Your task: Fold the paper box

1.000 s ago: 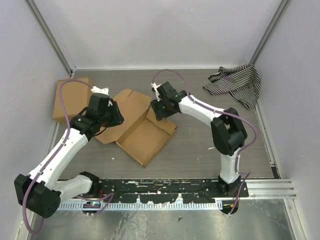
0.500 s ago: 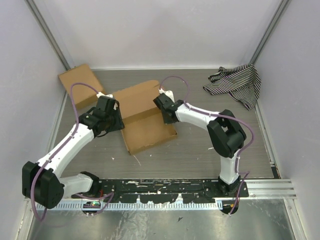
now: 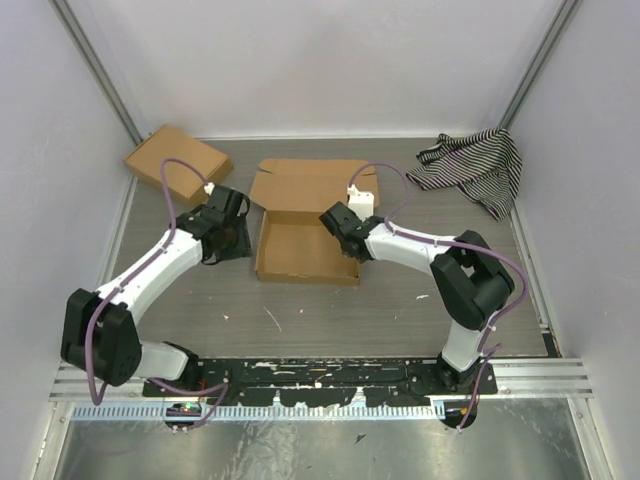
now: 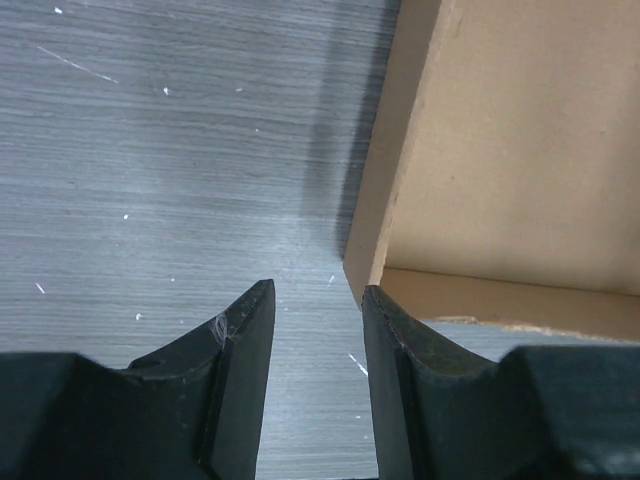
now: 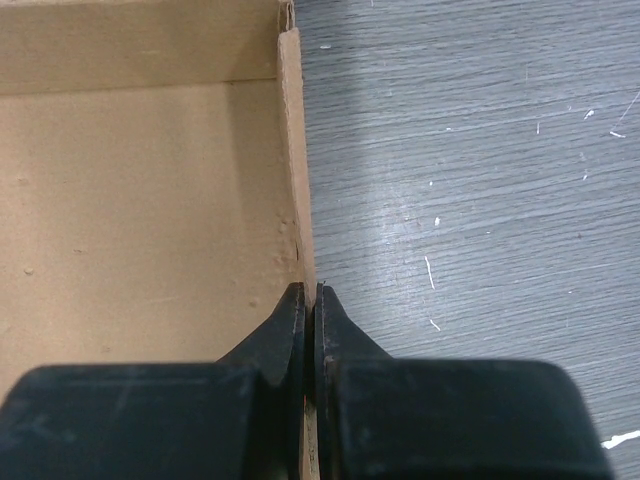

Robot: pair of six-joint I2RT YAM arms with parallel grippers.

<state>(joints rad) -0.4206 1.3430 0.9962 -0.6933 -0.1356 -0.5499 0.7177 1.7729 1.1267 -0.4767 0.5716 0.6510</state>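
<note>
Paper box point(image 3: 305, 245) sits mid-table, between the two arms, its shallow tray squared up and its rear panel lying open and flat toward the back wall.

Far left, near the back corner: a second brown cardboard slab point(image 3: 178, 158), flat on the table point(image 3: 400, 300), well apart from the tray.

Left gripper point(image 3: 245, 238) stands just beside the tray's left wall. In the left wrist view the left gripper point(image 4: 315, 295) has its fingers point(image 4: 245, 330) moderately parted, with only bare table in the gap. The paper box point(image 4: 500, 150) shows one upright corner just ahead of the right-hand finger (contact at that corner cannot be confirmed). Nothing is held by the left gripper.

Right gripper point(image 3: 348, 248) is at the tray's right wall. In the right wrist view the right gripper point(image 5: 312, 292) has its fingers point(image 5: 285, 340) pressed together on the thin upright wall of the paper box point(image 5: 140, 220), one finger inside the tray, the other outside over the table.

Far right, back corner: a black-and-white striped cloth point(image 3: 470, 165), crumpled, clear of both arms.
</note>
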